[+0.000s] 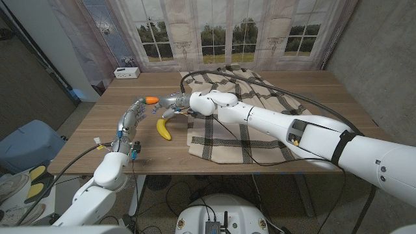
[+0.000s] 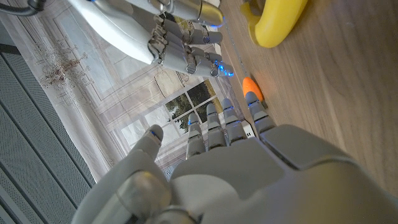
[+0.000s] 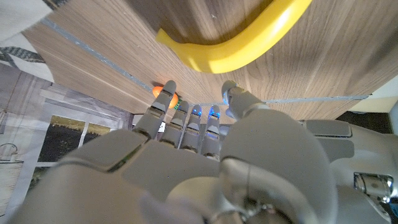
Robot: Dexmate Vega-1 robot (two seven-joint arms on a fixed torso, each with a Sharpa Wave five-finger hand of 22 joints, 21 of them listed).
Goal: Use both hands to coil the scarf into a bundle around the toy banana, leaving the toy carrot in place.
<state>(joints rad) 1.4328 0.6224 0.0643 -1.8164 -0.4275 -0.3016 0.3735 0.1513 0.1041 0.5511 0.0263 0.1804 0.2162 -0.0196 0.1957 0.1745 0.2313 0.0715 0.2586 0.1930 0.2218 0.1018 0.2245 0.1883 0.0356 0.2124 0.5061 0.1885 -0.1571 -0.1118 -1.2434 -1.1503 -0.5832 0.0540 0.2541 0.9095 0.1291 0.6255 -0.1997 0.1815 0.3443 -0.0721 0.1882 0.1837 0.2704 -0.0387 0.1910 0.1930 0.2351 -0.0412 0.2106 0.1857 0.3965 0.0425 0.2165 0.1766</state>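
Showing no legible writing: toy banana (image 1: pixel 163 129), toy carrot (image 1: pixel 151 100), scarf (image 1: pixel 240 123).

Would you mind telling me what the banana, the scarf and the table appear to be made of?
Banana: probably smooth plastic, uniform yellow with a slight sheen. Scarf: soft woven fabric, cream with dark plaid stripes, lying in folds. Table: wood or wood-look laminate, matte, with visible grain.

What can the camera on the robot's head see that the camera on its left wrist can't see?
The head view takes in the checked scarf spread on the wooden table and a small white box at the far edge. The left wrist view gives a close look along the palm of the left hand. Both views share the toy banana, the toy carrot by the left hand's fingertips, and the right hand.
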